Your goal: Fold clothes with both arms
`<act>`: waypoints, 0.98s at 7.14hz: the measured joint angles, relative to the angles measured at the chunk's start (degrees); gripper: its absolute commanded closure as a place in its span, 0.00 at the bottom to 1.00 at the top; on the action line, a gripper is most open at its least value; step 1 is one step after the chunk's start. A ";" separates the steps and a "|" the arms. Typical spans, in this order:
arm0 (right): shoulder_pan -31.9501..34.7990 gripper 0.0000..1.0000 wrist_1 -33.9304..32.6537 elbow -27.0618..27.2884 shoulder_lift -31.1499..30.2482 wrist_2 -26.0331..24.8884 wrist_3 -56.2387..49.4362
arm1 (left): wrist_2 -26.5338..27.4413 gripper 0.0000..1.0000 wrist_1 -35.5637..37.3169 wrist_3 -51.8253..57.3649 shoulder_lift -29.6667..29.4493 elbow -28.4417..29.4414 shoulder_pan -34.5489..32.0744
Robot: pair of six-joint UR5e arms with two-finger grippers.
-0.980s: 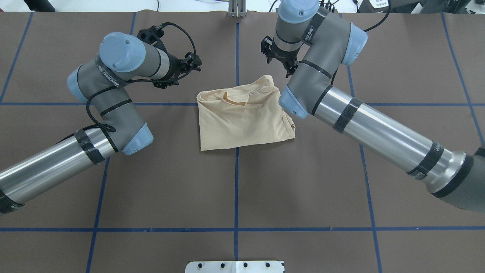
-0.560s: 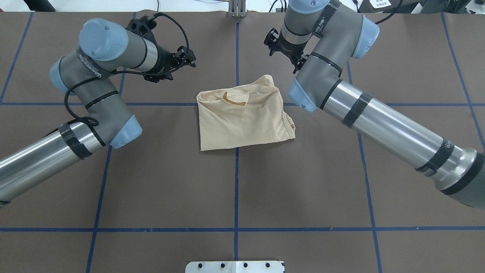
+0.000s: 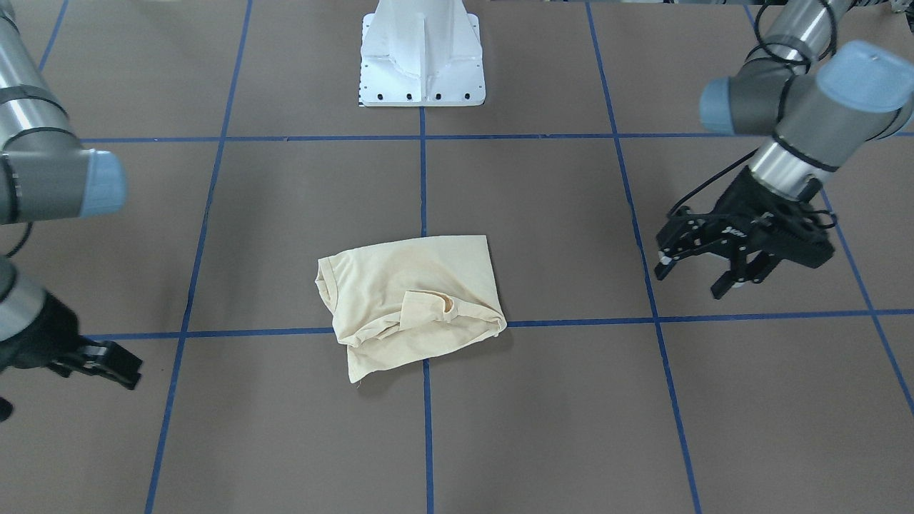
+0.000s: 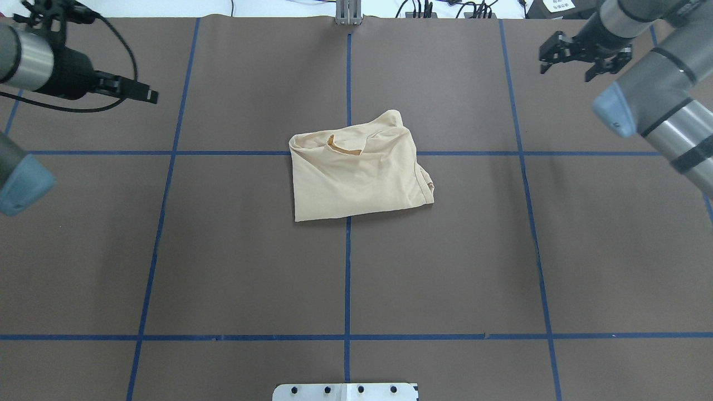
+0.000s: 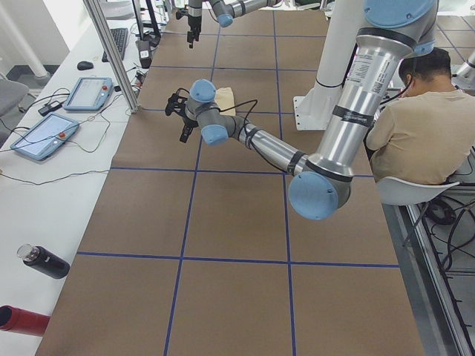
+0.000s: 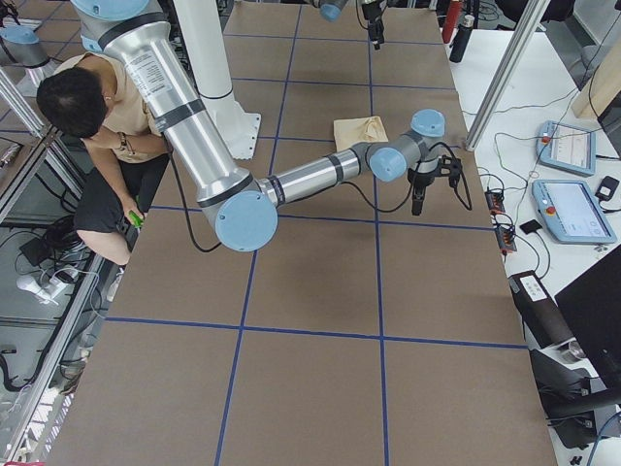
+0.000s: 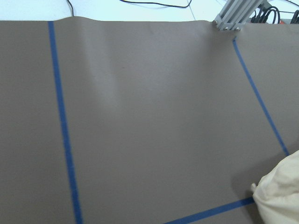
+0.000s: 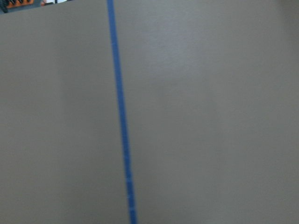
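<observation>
The cream-yellow T-shirt (image 4: 356, 172) lies folded into a rough square at the table's middle, neck opening at its far edge; its print is hidden. It also shows in the front view (image 3: 410, 303), and one corner (image 7: 280, 196) shows in the left wrist view. My left gripper (image 4: 147, 94) hangs open and empty over the far left of the table, well away from the shirt; in the front view (image 3: 691, 280) its jaws stand apart. My right gripper (image 4: 565, 74) is open and empty over the far right, also well away from the shirt.
The white pedestal base (image 3: 421, 64) stands at the robot's side of the table. A metal post (image 4: 348, 14) stands at the far edge. Blue tape lines cross the brown mat. A seated person (image 5: 423, 126) is beside the table, and tablets (image 5: 89, 93) lie beyond the far edge.
Both arms have swung outward from beside the shirt, left arm leftward and right arm rightward. Both grippers stay open. The shirt has not moved.
</observation>
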 measured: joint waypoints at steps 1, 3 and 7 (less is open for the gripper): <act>3.40 0.00 0.01 0.15 -3.06 1.64 -6.77 | -0.91 0.05 2.01 8.53 3.53 -1.66 -3.54; 7.83 0.00 0.09 0.47 -7.38 4.32 -14.71 | -1.82 0.01 9.82 24.40 5.66 -2.17 -10.38; 12.86 0.00 -1.06 1.13 -12.90 5.65 -28.86 | -5.22 0.01 16.62 40.22 5.59 3.72 -19.41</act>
